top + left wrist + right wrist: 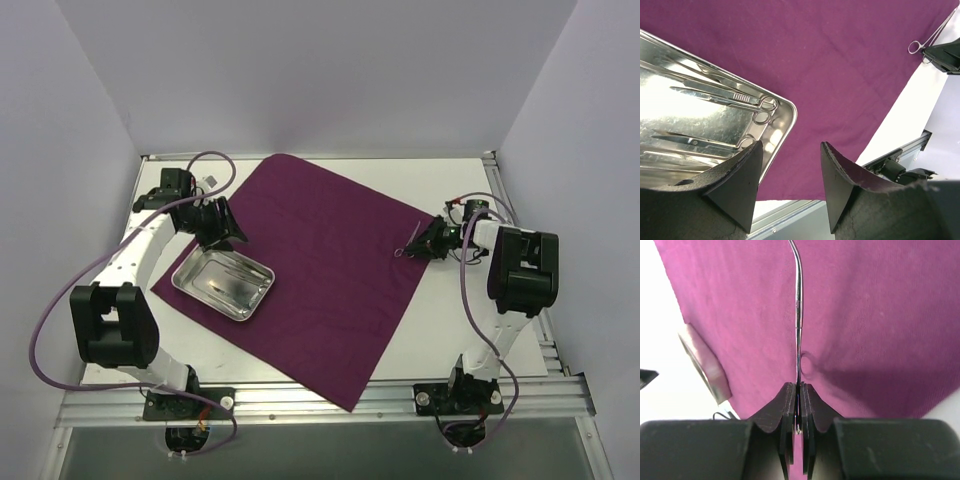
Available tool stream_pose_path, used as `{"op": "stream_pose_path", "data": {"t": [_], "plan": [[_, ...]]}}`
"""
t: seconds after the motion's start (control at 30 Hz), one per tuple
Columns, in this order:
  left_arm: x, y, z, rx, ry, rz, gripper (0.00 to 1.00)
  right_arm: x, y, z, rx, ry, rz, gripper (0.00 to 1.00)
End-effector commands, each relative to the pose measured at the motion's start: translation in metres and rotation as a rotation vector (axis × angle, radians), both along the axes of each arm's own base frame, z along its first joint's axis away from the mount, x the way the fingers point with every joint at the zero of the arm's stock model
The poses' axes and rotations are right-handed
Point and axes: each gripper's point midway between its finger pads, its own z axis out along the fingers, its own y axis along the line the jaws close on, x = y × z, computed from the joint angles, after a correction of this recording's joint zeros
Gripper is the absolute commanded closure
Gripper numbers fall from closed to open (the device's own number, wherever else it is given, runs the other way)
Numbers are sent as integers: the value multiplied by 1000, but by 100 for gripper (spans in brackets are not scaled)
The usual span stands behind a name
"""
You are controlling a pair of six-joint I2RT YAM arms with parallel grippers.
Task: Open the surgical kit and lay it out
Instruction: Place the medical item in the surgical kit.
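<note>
Cloth wrap (330, 290) spread flat across worktop (450, 320); steel tray (205, 290) on its left part, ring-handled instruments (725, 97) lying inside; left gripper (790, 165) parted, nothing between its fingers, just over tray's far edge; right gripper (799, 395) clamped tight on one thin instrument (798, 315) by its ring end, at cloth's right edge, well apart from tray.

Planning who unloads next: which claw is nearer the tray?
Left. The open left claw hangs at the tray's far edge; the right claw is across the cloth, shut on an instrument.
</note>
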Motion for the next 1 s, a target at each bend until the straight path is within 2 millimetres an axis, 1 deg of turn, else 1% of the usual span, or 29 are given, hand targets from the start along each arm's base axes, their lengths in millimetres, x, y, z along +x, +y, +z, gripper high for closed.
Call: {"op": "stream_pose_path", "data": {"t": [0.0, 0.07, 0.13, 0.23, 0.27, 0.3, 0.37, 0.43, 0.5, 0.57, 0.6, 0.67, 0.7, 0.77, 0.8, 0.83, 0.87, 0.9, 0.93, 0.97], "plan": [[11, -6, 10, -38, -53, -39, 42, 5, 1, -1, 43, -27, 17, 100], [13, -6, 11, -39, -56, -39, 42, 7, -1, -3, 53, -22, 15, 100], [14, -6, 10, -38, -51, -38, 42, 6, -8, -10, 53, -3, -6, 100], [12, -5, 10, -39, -47, -37, 43, 2, -12, -16, 56, 17, -20, 100], [12, -4, 10, -38, -48, -37, 42, 6, -14, -14, 53, -11, -25, 100], [11, -3, 9, -39, -42, -33, 42, 3, -15, -14, 65, -3, -38, 100], [10, -1, 9, -41, -39, -31, 43, 3, -16, -8, 73, -19, -39, 100], [10, 0, 9, -40, -39, -27, 43, 5, -18, 3, 56, -50, -40, 100], [10, 0, 10, -40, -41, -28, 43, 5, -20, 7, 55, -52, -53, 100], [9, -1, 8, -46, -33, -29, 43, 4, -21, 3, 58, -39, -56, 100], [10, -1, 7, -50, -32, -27, 43, 3, -22, -3, 63, -25, -59, 100], [10, -2, 7, -58, -29, -29, 43, 5, -21, -1, 79, -36, -59, 100], [11, -2, 7, -60, -29, -30, 43, 8, -22, 2, 77, -46, -63, 100], [11, -1, 7, -59, -31, -26, 43, 11, -27, 1, 54, -43, -80, 100], [11, -1, 6, -58, -28, -27, 43, 10, -29, -1, 55, -30, -85, 98], [12, -1, 6, -58, -30, -26, 43, 8, -30, -5, 61, -8, -93, 94], [11, -1, 5, -62, -24, -22, 43, 10, -33, -6, 44, -8, -92, 93], [11, -1, 5, -65, -24, -22, 43, 3, -34, -12, 35, 37, -94, 91], [11, 0, 5, -63, -24, -21, 43, 2, -36, -14, 21, 44, -99, 86], [12, 0, 5, -63, -27, -20, 43, 0, -37, -17, 18, 51, -98, 84]]}}
